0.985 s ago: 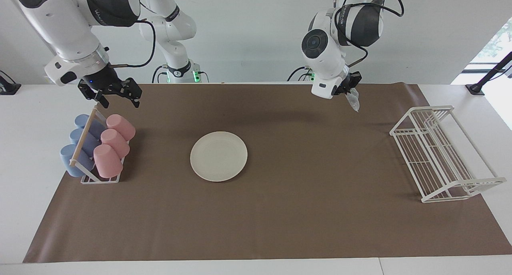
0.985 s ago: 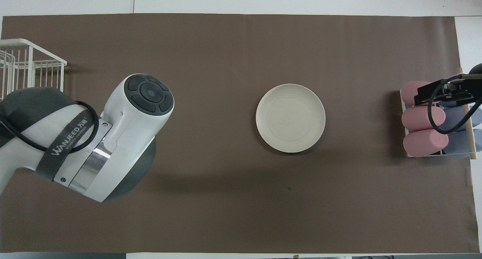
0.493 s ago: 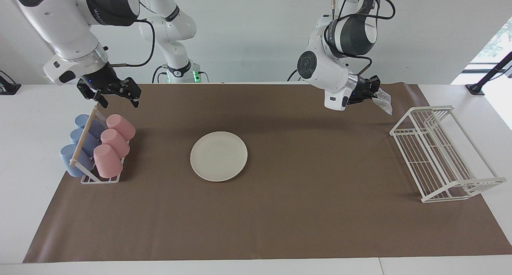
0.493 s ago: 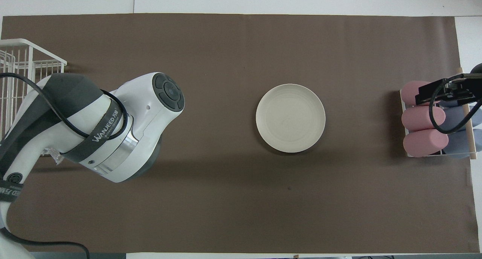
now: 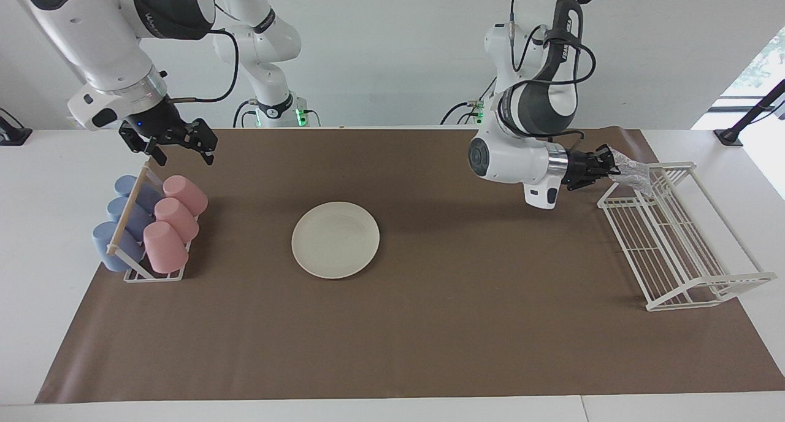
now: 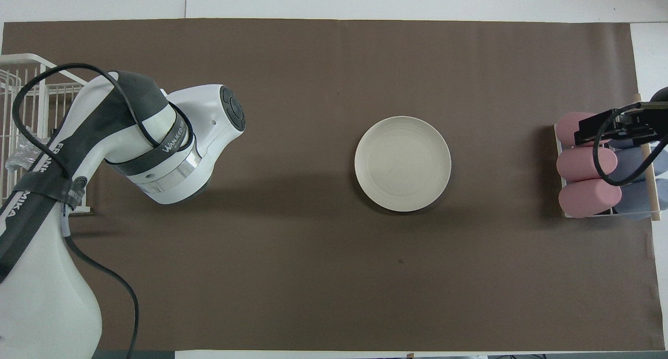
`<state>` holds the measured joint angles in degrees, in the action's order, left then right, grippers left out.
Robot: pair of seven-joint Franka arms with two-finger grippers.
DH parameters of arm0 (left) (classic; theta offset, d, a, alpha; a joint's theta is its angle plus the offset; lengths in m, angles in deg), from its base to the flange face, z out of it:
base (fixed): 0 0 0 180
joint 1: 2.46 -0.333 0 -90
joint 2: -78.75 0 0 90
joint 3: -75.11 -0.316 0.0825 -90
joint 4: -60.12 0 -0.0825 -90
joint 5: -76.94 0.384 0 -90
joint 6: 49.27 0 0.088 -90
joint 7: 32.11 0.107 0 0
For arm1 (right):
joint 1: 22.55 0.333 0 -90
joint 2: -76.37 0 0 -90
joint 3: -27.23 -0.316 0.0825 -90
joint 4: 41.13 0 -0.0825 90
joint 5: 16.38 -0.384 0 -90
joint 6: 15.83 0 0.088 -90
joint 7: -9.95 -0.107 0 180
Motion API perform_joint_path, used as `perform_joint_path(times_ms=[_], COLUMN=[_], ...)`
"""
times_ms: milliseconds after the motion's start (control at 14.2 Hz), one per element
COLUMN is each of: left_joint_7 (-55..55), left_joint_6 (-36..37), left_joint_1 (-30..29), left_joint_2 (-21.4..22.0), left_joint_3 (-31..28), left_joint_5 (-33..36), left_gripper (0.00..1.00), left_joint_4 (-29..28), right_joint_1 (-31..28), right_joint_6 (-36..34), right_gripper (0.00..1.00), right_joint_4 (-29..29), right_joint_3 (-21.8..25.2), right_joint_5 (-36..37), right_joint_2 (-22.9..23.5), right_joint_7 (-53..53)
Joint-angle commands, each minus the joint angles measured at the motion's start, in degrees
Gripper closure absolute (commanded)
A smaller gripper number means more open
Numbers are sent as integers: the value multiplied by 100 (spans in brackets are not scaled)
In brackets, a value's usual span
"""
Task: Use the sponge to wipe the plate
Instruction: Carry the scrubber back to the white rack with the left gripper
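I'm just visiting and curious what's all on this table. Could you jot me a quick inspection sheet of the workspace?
Surface: brown mat over a white table.
Job's things: plate mid-mat, bare; sponge held up at the white wire rack.
Clutter: pink cups and blue cups in a holder.
Grippers: left gripper shut on sponge; right gripper open over the holder, waiting.
Cables: black cables on both arms.
Surroundings: white wall.
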<state>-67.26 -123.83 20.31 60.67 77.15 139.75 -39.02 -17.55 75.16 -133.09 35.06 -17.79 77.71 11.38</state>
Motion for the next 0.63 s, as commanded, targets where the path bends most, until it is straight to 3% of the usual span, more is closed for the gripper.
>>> perform_joint_path(times_ms=[0, 211, 563], left_joint_7=[113, 104, 78], left_joint_6=[-339, -1182, -1430], left_joint_1=[-377, -791, -994], left_joint_2=[-493, -556, -573], left_joint_3=[7, 7, -1], left_joint_5=[564, 557, 164], left_gripper=[100, 100, 100], left_joint_4=[395, 378, 378], right_joint_1=[10, -34, 27], right_joint_6=[24, -2, 24], right_gripper=[0, 0, 0], right_joint_4=[20, 21, 3], right_joint_3=[-19, -27, -45], right_joint_5=[1, -70, -43], right_joint_2=[-11, -29, -64], right_joint_7=[-64, -38, -108])
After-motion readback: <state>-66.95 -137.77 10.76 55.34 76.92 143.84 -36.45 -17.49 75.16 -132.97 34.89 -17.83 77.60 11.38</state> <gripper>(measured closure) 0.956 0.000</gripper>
